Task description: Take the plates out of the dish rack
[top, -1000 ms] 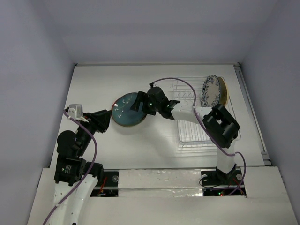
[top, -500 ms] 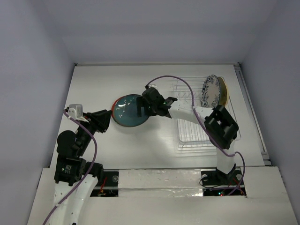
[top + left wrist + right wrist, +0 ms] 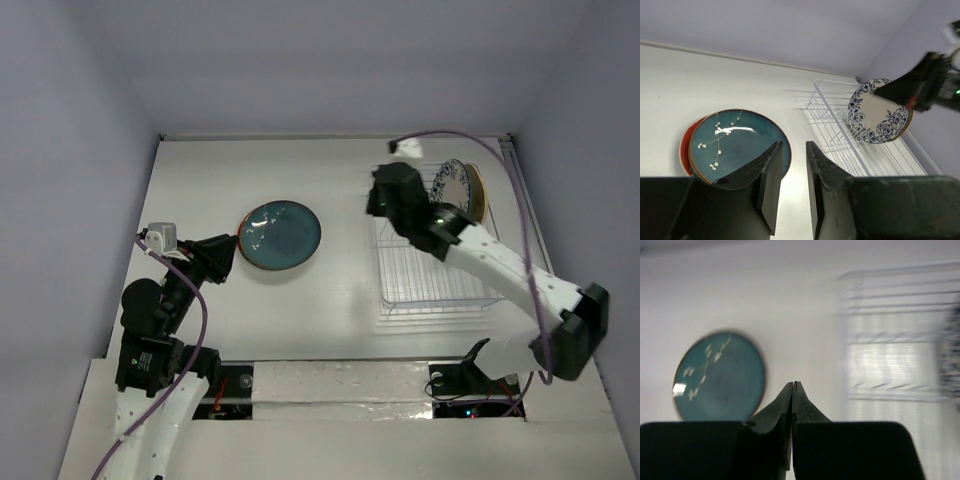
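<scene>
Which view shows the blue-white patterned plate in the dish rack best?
Left wrist: the blue-white plate faces it, pattern sharp. Top external shows it small and oblique; right wrist, at most a blur at its edge.

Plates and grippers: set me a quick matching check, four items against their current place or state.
Items:
1. teal plate
2. blue-white plate
3. left gripper
4. right gripper

States:
A. shut, holding nothing
B. upright in the dish rack
C. flat on the red plate on the table
D. open

Pairs: 1-C, 2-B, 3-D, 4-A.
</scene>
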Robot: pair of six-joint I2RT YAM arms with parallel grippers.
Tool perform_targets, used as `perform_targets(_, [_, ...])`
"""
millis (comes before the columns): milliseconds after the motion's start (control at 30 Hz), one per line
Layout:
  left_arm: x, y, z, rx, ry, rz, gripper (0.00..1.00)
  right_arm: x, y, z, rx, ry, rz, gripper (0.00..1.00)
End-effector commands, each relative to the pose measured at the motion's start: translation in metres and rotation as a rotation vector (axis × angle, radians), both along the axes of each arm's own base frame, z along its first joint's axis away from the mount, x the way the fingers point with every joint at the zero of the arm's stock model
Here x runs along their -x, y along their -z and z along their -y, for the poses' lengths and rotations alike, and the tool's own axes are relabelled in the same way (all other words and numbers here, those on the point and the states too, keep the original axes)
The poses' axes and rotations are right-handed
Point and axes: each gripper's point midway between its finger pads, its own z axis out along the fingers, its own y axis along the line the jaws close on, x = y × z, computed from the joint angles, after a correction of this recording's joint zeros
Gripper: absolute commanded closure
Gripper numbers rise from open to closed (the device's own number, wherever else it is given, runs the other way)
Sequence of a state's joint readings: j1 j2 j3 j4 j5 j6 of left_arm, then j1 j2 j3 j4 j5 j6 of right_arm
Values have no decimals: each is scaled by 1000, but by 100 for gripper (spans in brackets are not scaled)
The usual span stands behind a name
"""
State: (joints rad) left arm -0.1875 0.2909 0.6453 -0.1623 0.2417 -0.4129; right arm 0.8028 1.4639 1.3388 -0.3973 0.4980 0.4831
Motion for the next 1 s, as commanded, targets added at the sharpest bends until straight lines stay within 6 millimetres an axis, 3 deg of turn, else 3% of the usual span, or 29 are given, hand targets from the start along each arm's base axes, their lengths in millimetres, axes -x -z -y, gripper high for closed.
perform_targets(0, [2, -11, 1, 4, 8, 53, 78, -6, -11, 116, 126, 319, 52, 100])
perform_targets(67, [1, -11, 0, 5, 2, 51, 84, 0, -13, 170, 140, 441, 65, 100])
perform_targets(133, [0, -11, -2, 7, -7, 49, 88, 6, -12, 198, 156, 513, 71, 100])
perform_targets(167, [0, -9, -2, 7, -9, 44, 89, 11, -14, 208, 155, 535, 76, 95])
perform_targets(200, [-1, -10, -3, 7, -15, 45, 90, 13, -8, 223, 165, 571, 63, 77])
perform_targets(267, [-2, -8, -3, 6, -18, 38, 90, 15, -2, 233, 173, 585, 44, 53])
perform_targets(333, [-3, -7, -3, 7, -21, 31, 89, 15, 11, 247, 188, 611, 11, 37])
perform_targets(567, [-2, -8, -3, 5, -17, 33, 81, -1, 34, 256, 200, 623, -40, 38])
perform_targets(800, [-3, -7, -3, 5, -17, 30, 79, -25, 57, 259, 234, 640, -90, 53])
perform_targets(967, [-3, -7, -3, 4, -17, 29, 79, -30, 58, 267, 275, 671, -99, 61])
